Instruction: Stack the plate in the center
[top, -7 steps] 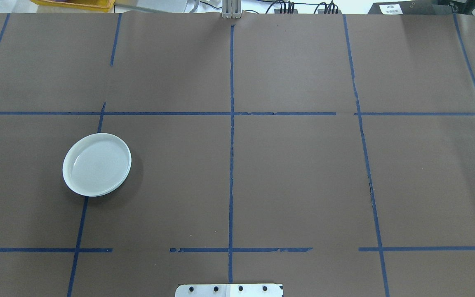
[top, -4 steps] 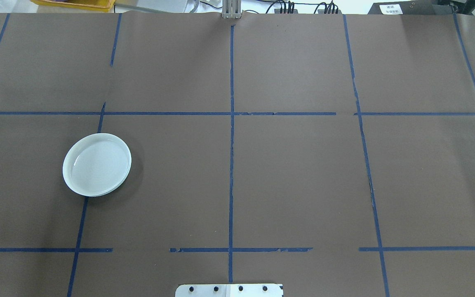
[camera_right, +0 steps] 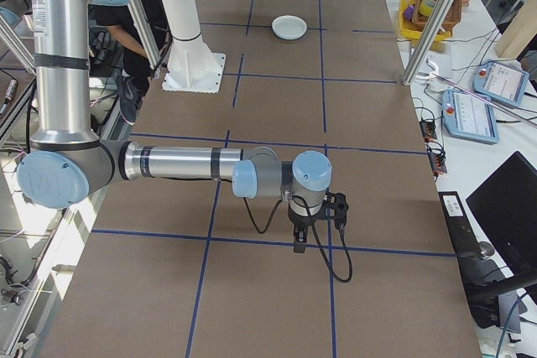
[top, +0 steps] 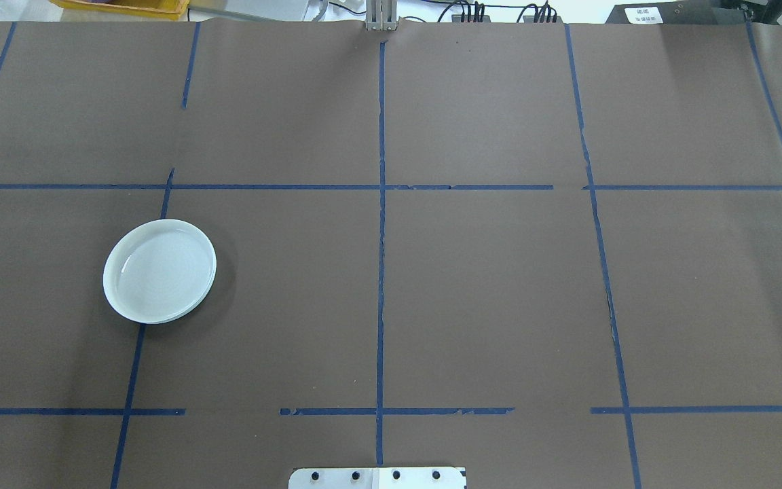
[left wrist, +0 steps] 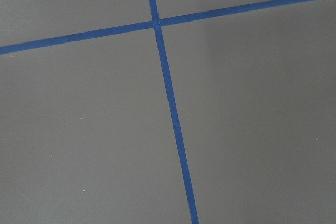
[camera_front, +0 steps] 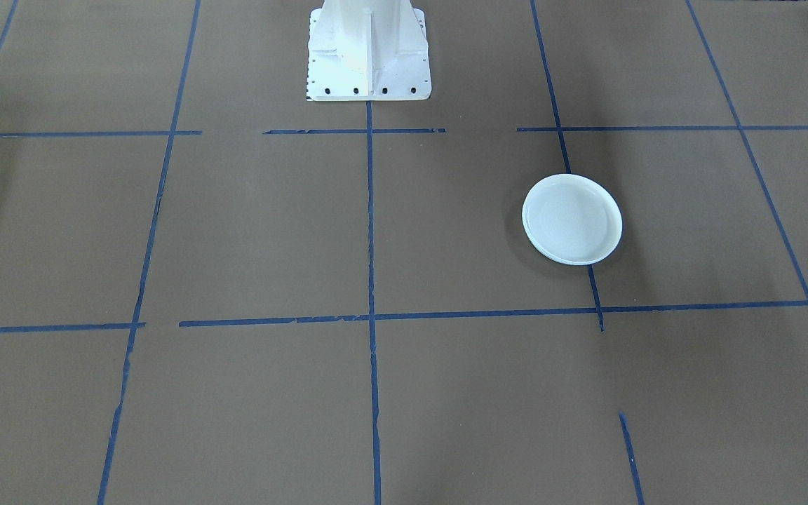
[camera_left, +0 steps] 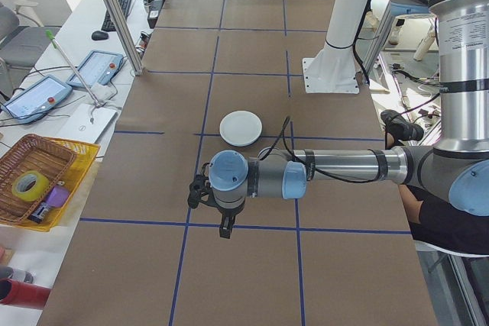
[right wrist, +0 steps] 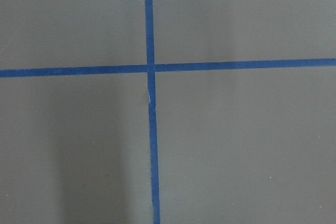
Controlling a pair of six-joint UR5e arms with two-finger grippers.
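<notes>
Nothing has moved since the earlier frames: we see the plate (top: pixel 159 270) in the same spot. Our left gripper (camera_left: pixel 225 232) and right gripper (camera_right: pixel 299 246) show only in the side views, so we cannot tell how far their fingers are parted; neither holds anything. Both hang over the desk (top: pixel 486 285) near opposite ends. The plate lies toward the desk's left end, well apart from both.

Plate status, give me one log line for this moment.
plate: on table, left half, off-center, untouched | left gripper: away | right gripper: away
</notes>
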